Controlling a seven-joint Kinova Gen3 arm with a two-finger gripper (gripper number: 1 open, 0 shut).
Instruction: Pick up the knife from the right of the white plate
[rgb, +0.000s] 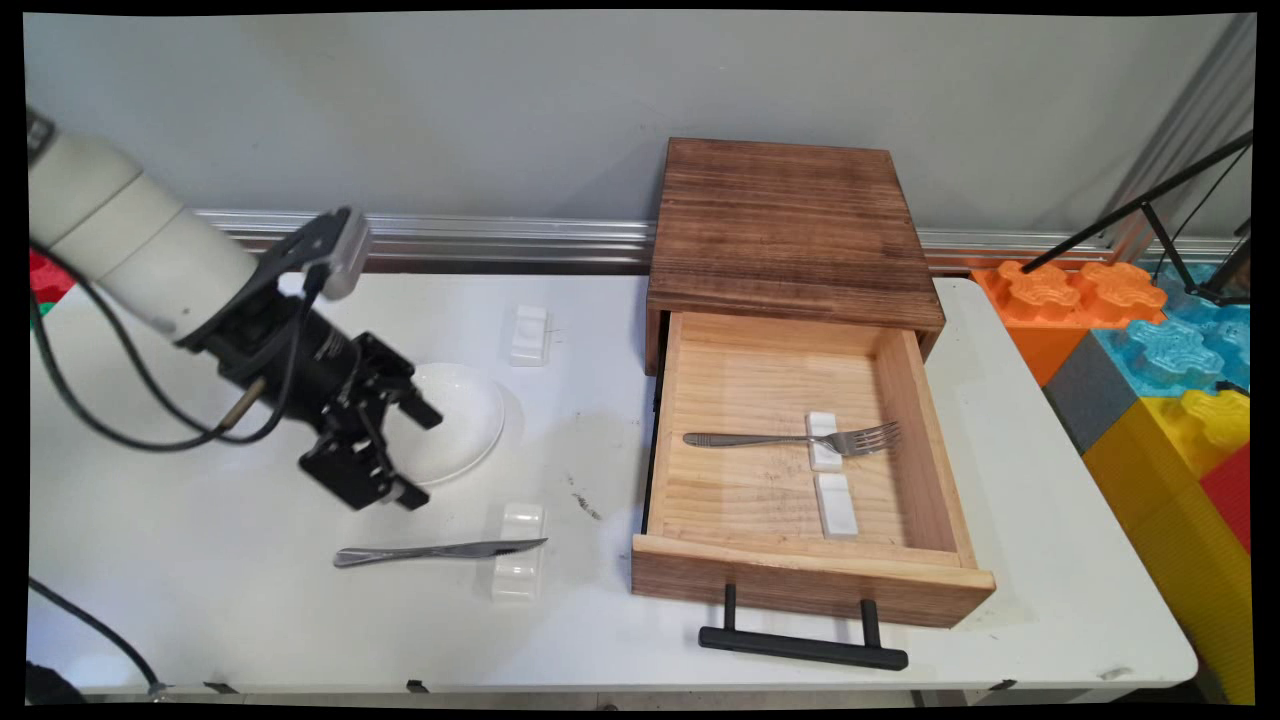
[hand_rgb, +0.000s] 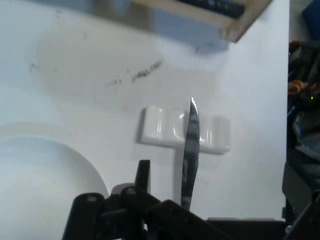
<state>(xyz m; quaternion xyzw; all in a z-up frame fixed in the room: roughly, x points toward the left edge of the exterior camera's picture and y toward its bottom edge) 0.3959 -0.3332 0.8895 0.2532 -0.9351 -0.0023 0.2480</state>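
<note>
Bare table (rgb: 250, 610) lies open in front of the knife (rgb: 440, 550); the plate (rgb: 460, 420) and white rest (rgb: 518, 565) crowd it; the open drawer (rgb: 800, 580) blocks the right.

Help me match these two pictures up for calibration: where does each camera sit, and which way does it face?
Main view: fixed above the table's near side, looking across the table to the wall; shows the arm and gripper.
Hand view: on the hand, looking down along the gripper; black linkage at the bottom edge.
Shared: knife on its white rest, white plate.
</note>
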